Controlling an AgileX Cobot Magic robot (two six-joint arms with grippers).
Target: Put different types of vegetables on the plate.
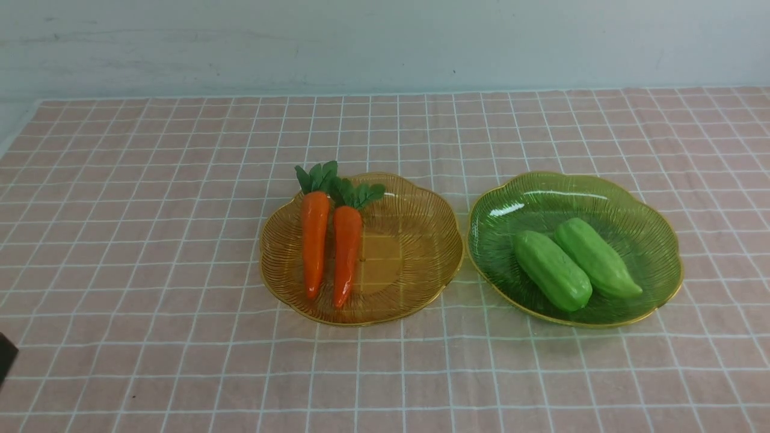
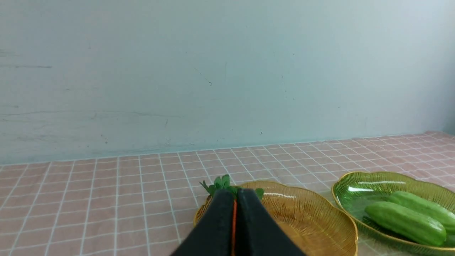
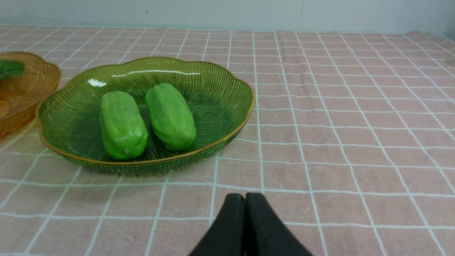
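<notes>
Two orange carrots (image 1: 314, 240) (image 1: 346, 255) with green leafy tops lie side by side on the left half of an amber plate (image 1: 415, 240). Two light-green gourds (image 1: 552, 270) (image 1: 597, 258) lie together in a green plate (image 1: 649, 234) right of it. In the left wrist view my left gripper (image 2: 235, 193) is shut and empty, short of the amber plate (image 2: 312, 217), with carrot leaves (image 2: 222, 183) showing just past its tips. My right gripper (image 3: 245, 195) is shut and empty above the cloth, near the green plate (image 3: 220, 92) and its gourds (image 3: 122, 124) (image 3: 170, 115).
A pink checked cloth (image 1: 150, 337) covers the table up to a pale wall (image 1: 385, 42) at the back. The two plates nearly touch at the middle. A dark bit of my left arm (image 1: 5, 358) shows at the front view's left edge.
</notes>
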